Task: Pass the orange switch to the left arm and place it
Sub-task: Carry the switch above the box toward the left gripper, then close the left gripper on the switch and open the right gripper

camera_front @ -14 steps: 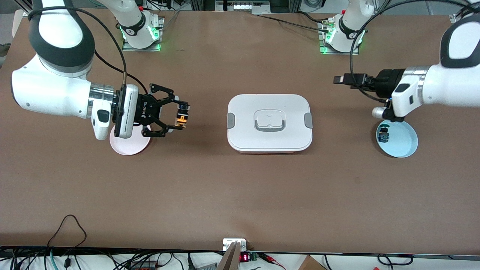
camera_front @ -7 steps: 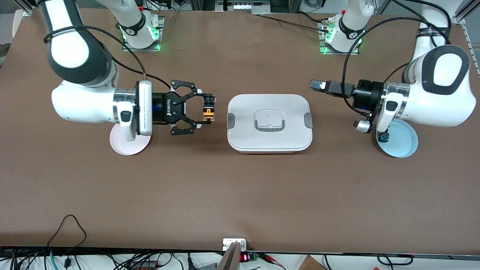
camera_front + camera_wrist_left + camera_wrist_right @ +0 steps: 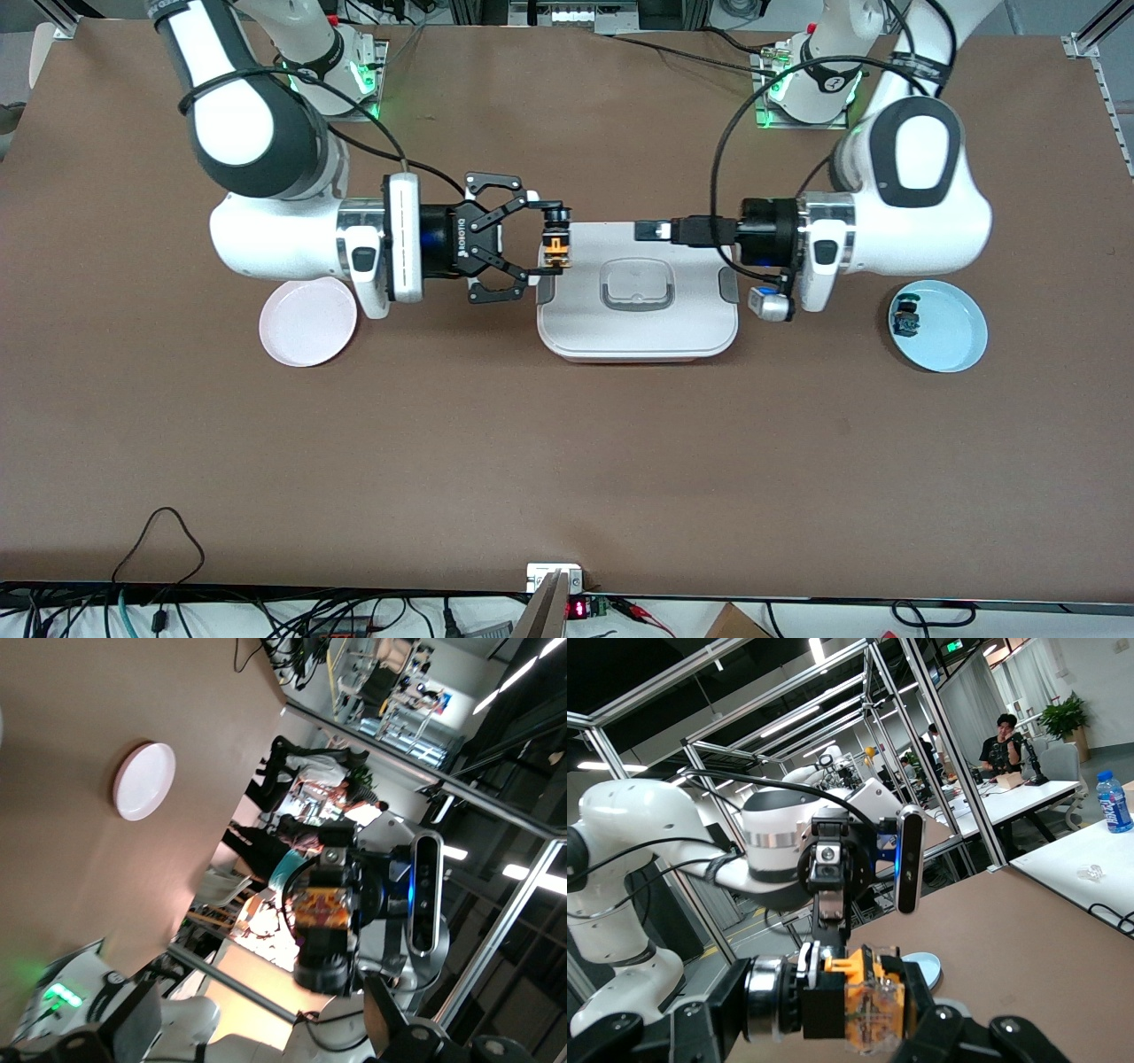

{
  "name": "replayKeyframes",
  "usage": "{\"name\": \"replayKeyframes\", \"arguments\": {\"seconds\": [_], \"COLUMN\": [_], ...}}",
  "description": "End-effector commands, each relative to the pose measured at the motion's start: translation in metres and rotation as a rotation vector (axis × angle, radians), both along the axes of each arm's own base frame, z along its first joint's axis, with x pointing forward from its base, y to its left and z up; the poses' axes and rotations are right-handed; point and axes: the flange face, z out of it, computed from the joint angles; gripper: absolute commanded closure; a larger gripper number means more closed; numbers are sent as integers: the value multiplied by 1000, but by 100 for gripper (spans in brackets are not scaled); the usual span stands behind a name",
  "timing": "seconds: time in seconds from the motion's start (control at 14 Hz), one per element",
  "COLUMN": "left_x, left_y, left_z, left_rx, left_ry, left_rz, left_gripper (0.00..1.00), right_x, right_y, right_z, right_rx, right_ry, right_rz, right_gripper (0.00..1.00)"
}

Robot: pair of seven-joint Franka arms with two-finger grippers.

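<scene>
My right gripper is shut on the orange switch and holds it in the air over the edge of the white box toward the right arm's end. In the right wrist view the switch sits clamped between the gripper's fingers. My left gripper is over the box lid, pointing at the switch with a gap between them. In the left wrist view its fingers stand wide apart and empty, and the switch shows ahead of them.
An empty pink plate lies toward the right arm's end. A light blue plate toward the left arm's end holds a small black and blue switch. The box has a grey recessed handle on its lid.
Both arms have swung in toward the box. The right gripper carried the orange switch from over the bare table between the pink plate and the box to over the box edge. The left gripper moved from over the bare table to over the lid.
</scene>
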Motion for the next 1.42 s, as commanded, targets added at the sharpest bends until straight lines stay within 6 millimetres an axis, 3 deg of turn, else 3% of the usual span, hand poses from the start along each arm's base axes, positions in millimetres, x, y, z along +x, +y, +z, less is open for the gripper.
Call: {"name": "replayKeyframes", "arguments": {"seconds": [0.0,0.5,0.57,0.71,0.85,1.35], "left_x": [-1,17,14,10,8,-2], "left_y": [-13,-26,-32,-33,-34,-42], "left_z": [-3,0,-1,3,5,11], "left_rx": [-41,-47,-44,-41,-42,-43], "left_ry": [0,-25,-27,-33,-37,-40], "left_rz": [67,98,86,77,68,49], "left_gripper": [0,1,9,37,48,52], "right_x": [5,-8,-8,-10,-10,-10], "right_y": [12,32,33,35,36,36], "right_z": [4,4,4,2,3,2], "right_rx": [24,20,18,17,18,18], "right_ry": [-18,-12,-15,-14,-13,-13], "right_rz": [-22,2,-1,4,3,3], "right_gripper": [100,100,100,100,100,100]}}
